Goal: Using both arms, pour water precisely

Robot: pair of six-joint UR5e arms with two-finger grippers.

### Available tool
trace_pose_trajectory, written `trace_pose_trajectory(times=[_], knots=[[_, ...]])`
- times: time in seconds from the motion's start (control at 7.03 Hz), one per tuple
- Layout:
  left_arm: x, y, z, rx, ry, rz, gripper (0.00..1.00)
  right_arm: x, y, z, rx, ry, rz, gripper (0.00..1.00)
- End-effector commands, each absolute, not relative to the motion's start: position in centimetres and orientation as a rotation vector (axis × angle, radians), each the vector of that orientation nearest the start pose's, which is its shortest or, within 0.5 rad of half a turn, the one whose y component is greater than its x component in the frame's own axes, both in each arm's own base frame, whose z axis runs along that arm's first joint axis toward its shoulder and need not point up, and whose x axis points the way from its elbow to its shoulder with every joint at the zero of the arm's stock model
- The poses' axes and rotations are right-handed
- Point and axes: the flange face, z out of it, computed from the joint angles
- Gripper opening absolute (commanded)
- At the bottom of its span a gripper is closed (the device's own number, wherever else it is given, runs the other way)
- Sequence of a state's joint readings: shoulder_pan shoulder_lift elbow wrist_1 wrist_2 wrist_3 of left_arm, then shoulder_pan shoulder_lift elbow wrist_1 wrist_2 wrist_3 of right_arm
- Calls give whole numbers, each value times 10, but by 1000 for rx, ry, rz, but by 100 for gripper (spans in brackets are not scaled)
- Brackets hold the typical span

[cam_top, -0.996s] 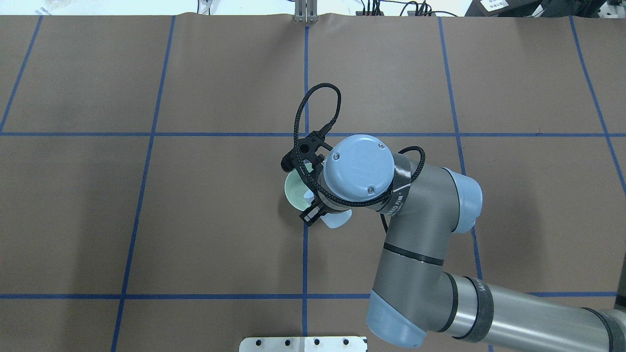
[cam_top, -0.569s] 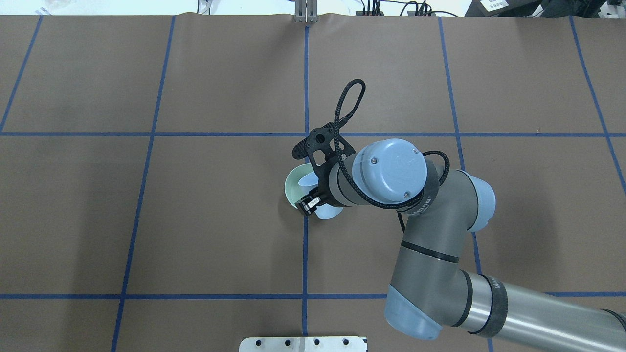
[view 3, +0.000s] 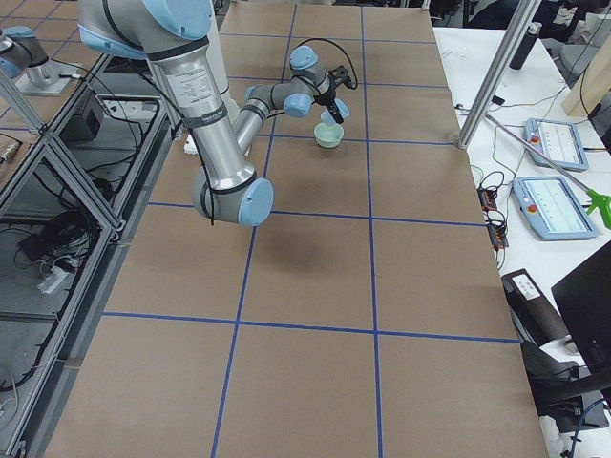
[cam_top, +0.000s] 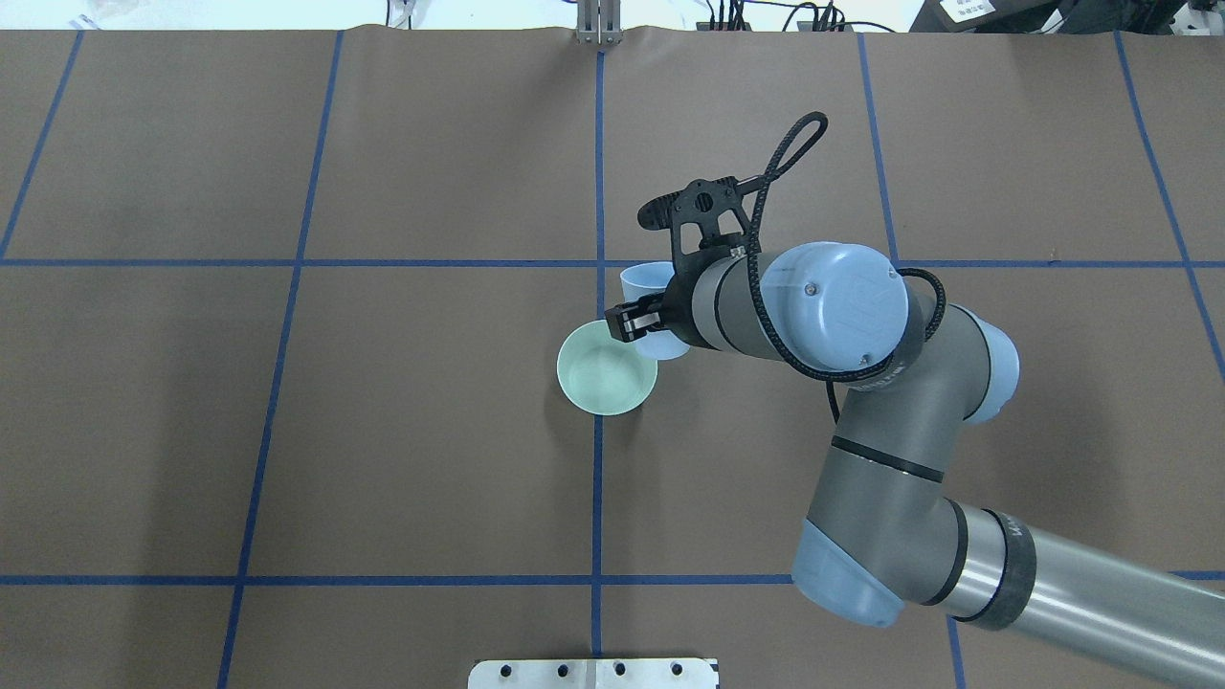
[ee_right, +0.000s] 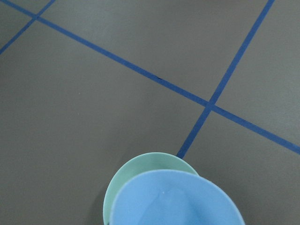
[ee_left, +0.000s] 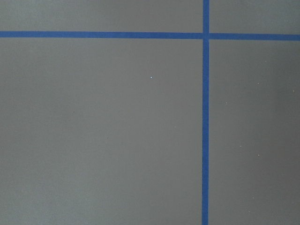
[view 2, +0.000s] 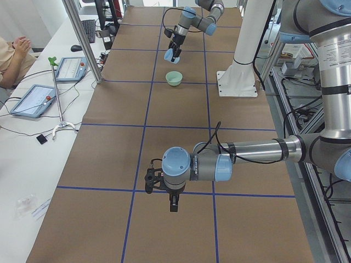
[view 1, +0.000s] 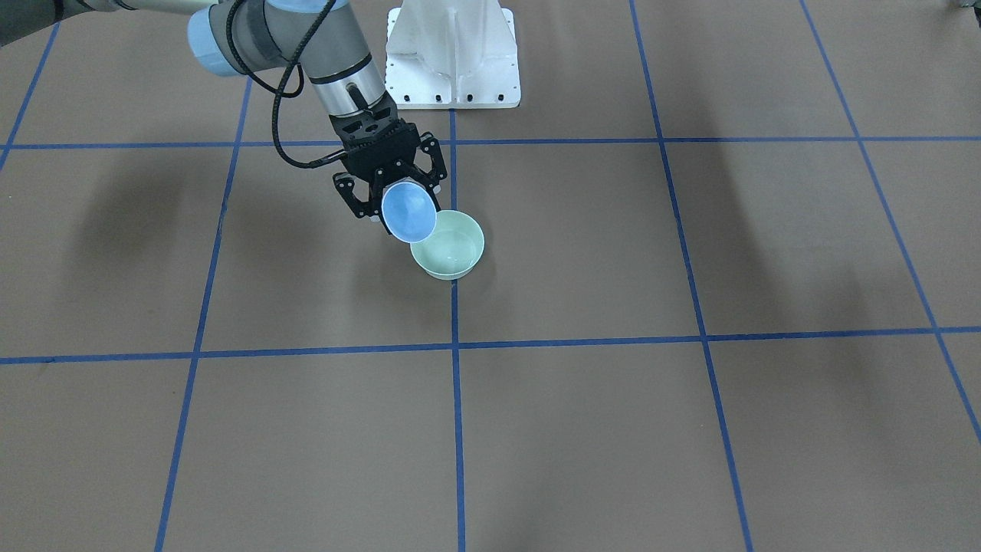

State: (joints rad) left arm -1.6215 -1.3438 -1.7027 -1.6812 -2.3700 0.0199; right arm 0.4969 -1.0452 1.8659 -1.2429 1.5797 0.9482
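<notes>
R gripper (view 1: pixel 393 198) swung back off green bowl (view 1: pixel 454 251), blue cup (view 1: pixel 409 214) gripped, tilted

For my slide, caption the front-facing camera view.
Right arm holds a light-blue cup tilted in its jaws above the rim of a mint-green bowl on the table.

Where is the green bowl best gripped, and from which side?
Pinch its rim wall from above, one finger inside and one outside: the green bowl stands upright, open and handleless. Come at its side toward the robot's left, since the tilted blue cup in the right gripper hangs at the other edge.
</notes>
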Motion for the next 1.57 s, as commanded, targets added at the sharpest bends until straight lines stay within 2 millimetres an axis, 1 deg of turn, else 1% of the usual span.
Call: trace_pose_trajectory(times=[0.0,0.14,0.28,0.43,0.57,0.71,0.85,1.0,1.14,1.28,1.42], knots=[[-82,-392,682,44,798,-22,100,-433,-413,218,638,-964,2,0],[-82,-392,681,46,798,-22,100,-412,-424,235,626,-943,76,0],[-82,-393,679,50,798,-20,100,-394,-433,247,644,-913,150,0],[-82,-393,676,54,798,-18,100,-382,-439,270,663,-856,228,0],[-82,-394,675,74,797,-9,100,-370,-443,308,705,-745,274,0],[-82,-392,676,71,797,-12,100,-357,-444,334,742,-672,343,0],[-82,-392,675,74,797,-11,100,-346,-444,354,759,-627,409,0],[-82,-392,675,74,797,-11,100,-332,-440,378,780,-613,476,0],[-82,-393,675,75,797,-10,100,-310,-430,410,815,-608,528,0],[-82,-393,675,75,797,-10,100,-285,-417,447,841,-580,545,0],[-81,-394,674,76,797,-7,100,-277,-416,478,883,-560,571,0]])
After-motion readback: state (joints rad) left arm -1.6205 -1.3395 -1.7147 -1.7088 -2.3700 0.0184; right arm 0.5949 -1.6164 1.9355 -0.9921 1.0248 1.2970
